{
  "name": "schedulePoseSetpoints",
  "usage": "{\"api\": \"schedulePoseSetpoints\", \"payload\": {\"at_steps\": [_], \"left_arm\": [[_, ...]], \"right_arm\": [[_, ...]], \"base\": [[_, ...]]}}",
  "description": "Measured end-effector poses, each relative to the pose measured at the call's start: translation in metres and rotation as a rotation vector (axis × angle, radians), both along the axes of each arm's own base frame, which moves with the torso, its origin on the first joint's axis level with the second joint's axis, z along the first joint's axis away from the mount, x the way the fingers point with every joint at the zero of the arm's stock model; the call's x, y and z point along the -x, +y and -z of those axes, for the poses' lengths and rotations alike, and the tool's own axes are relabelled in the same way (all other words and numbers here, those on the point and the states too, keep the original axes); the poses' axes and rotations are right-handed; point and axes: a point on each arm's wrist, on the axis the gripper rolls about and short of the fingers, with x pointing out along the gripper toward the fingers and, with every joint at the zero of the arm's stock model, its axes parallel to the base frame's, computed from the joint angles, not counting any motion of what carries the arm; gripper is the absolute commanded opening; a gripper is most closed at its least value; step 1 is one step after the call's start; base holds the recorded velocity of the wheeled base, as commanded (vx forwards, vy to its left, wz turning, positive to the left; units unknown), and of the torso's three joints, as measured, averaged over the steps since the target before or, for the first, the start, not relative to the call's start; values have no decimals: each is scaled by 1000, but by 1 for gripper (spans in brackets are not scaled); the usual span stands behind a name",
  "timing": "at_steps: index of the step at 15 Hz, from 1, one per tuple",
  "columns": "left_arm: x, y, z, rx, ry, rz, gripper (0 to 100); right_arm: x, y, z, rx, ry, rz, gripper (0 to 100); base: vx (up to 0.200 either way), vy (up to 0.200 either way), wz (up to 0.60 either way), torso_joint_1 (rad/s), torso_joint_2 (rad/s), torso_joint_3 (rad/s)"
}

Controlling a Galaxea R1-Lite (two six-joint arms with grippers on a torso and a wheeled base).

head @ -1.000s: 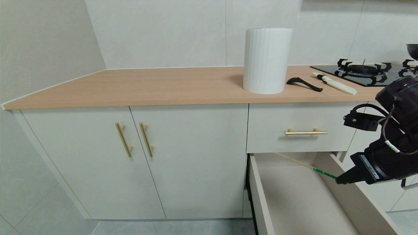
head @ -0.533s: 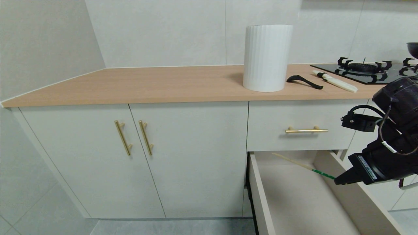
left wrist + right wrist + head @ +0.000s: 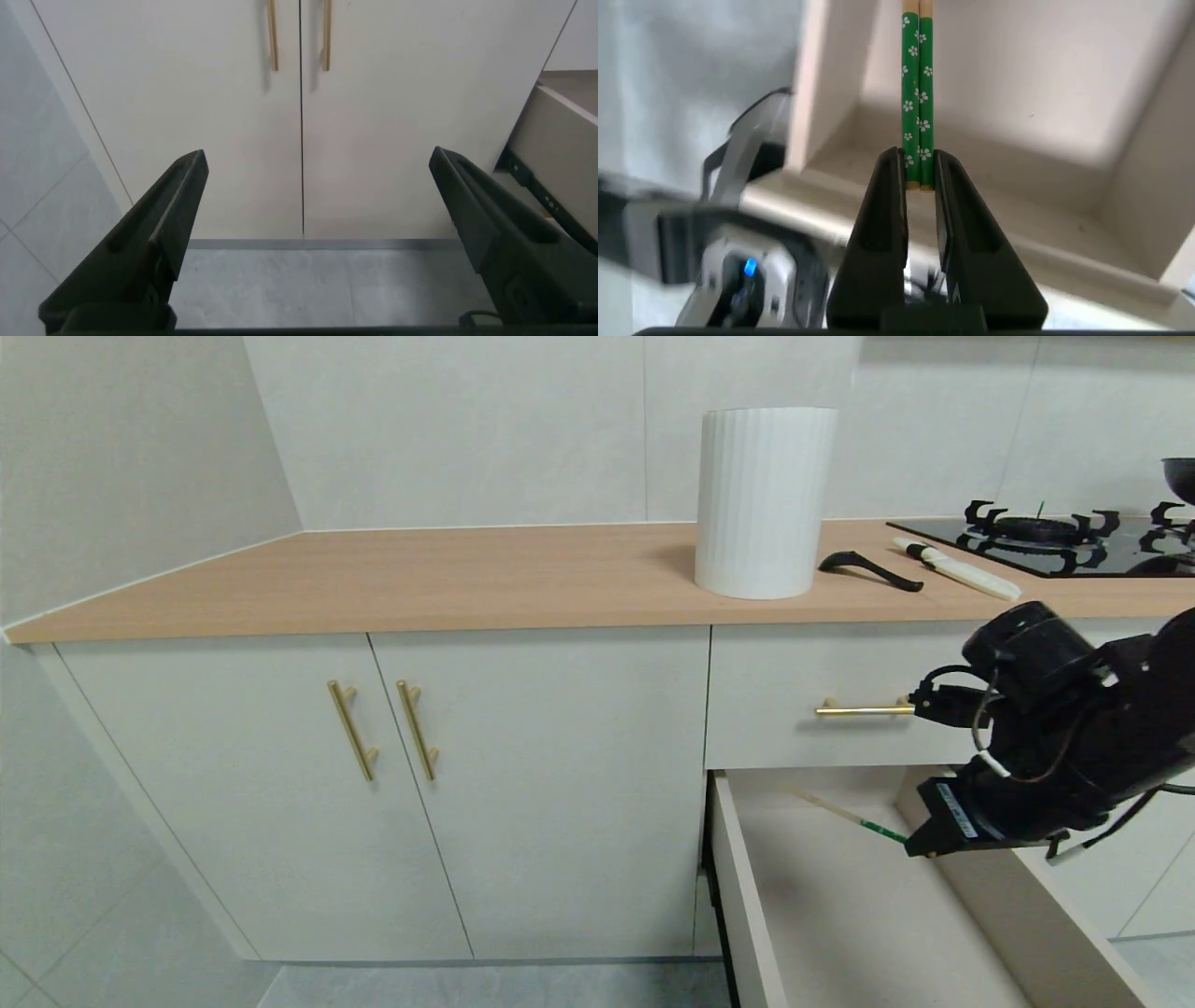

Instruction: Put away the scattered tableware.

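Now right fingers point(image 3: 887, 215) pinch two chopsticks point(image 3: 912, 93) over one open drawer point(image 3: 739, 887); left fingers point(image 3: 159, 233) spread wide.

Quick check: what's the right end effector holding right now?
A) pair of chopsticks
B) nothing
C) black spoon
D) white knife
A: the right end effector is shut on a pair of green-ended chopsticks, held over the open drawer.

Paired chopsticks point(image 3: 848, 818) point(image 3: 911, 93), pale wood with green flowered ends, projecting straight ahead of right gripper point(image 3: 920, 847) point(image 3: 919, 179), green ends being pinched, tips pointing into drawer point(image 3: 739, 887).
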Motion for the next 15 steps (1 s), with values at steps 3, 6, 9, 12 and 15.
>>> {"api": "schedulePoseSetpoints", "payload": {"at_steps": [3,6,9,12,15], "left_arm": [[0,0,0,0,0,0,100],[0,0,0,0,0,0,100],[0,0,0,0,0,0,100],[0,0,0,0,0,0,100],[0,0,0,0,0,0,100]], "right_arm": [[-37,11,41,13,8,79,0],[-63,19,86,11,21,114,0],[-71,22,122,39,94,116,0],[-73,25,143,58,142,110,0],[-75,28,155,66,162,103,0]], "base": [[0,0,0,0,0,0],[0,0,0,0,0,0],[0,0,0,0,0,0],[0,0,0,0,0,0],[0,0,0,0,0,0]]}}
